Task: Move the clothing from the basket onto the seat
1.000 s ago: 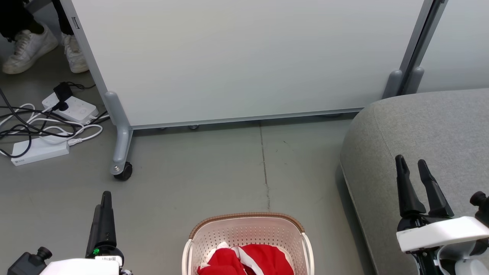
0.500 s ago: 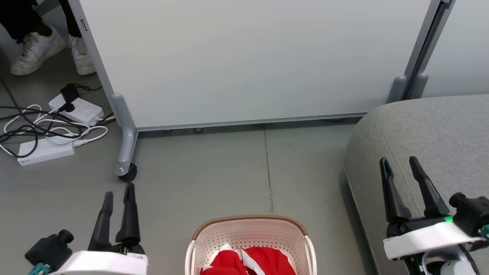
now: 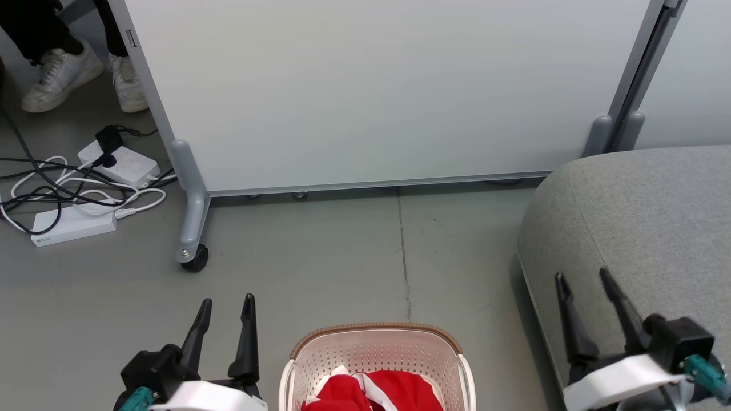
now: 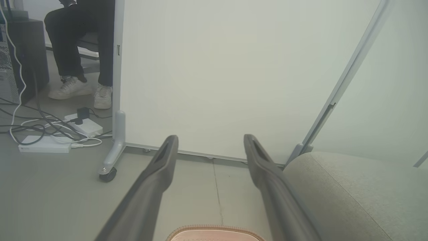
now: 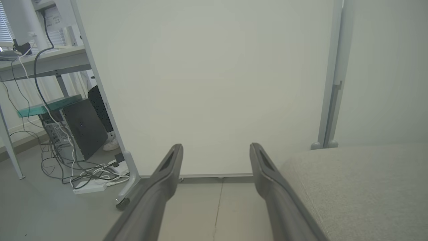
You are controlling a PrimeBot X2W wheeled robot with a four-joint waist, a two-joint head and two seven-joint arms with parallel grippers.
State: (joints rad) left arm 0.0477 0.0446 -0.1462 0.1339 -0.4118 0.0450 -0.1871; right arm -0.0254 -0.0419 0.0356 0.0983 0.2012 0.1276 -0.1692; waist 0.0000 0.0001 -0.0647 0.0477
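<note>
Grey floor (image 3: pixel 320 257), white screen (image 3: pixel 371 85).
Spread wide, empty: left claw (image 3: pixel 227 301) and right claw (image 3: pixel 582 275), basket (image 3: pixel 374 329) with clothing (image 3: pixel 371 391) between them.

Much runs off the picture edges

In the head view the bottom edge cuts the basket (image 3: pixel 374 342), hiding its near half and most of the clothing (image 3: pixel 371 394) inside. The seat (image 3: pixel 645 217) runs off the right edge. A person (image 3: pixel 63 74) is cut down to shoes and dark trouser legs. The print on the power strip (image 3: pixel 74 225) is too small to read.

Basket (image 3: pixel 377 355) perforated plastic, woven-look rim; clothing (image 3: pixel 395 390) soft cloth; seat (image 3: pixel 645 217) matt fabric.
</note>
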